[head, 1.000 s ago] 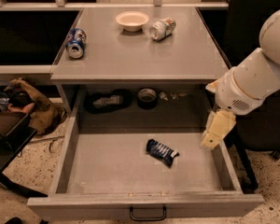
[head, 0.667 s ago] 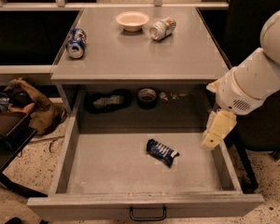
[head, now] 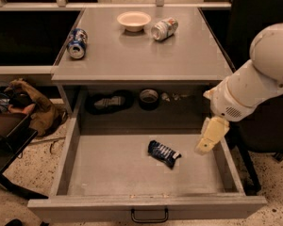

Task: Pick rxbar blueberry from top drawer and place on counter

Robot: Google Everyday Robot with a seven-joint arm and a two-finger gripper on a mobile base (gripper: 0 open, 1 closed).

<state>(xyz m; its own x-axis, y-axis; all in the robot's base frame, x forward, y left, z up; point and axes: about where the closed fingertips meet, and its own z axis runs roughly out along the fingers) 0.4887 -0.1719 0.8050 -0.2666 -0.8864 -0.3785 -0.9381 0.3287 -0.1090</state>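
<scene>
I'm hanging the pincer (head: 211, 136) over the right side of the top drawer (head: 108, 173), and honestly I can't tell if it's open or closed. The rxbar blueberry (head: 163, 153) is lying untouched at its 9 o'clock on the drawer floor. I'm reckoning grab, lift and drop-off on the counter (head: 132, 51) all remain.

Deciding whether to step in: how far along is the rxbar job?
Done: the top drawer stands open. In hand: the end effector hangs over the drawer's right side, apart from the rxbar blueberry lying on the drawer floor. Left: grasp the bar, lift it, set it on the counter, which holds a bowl, a blue can and a silver can.
</scene>
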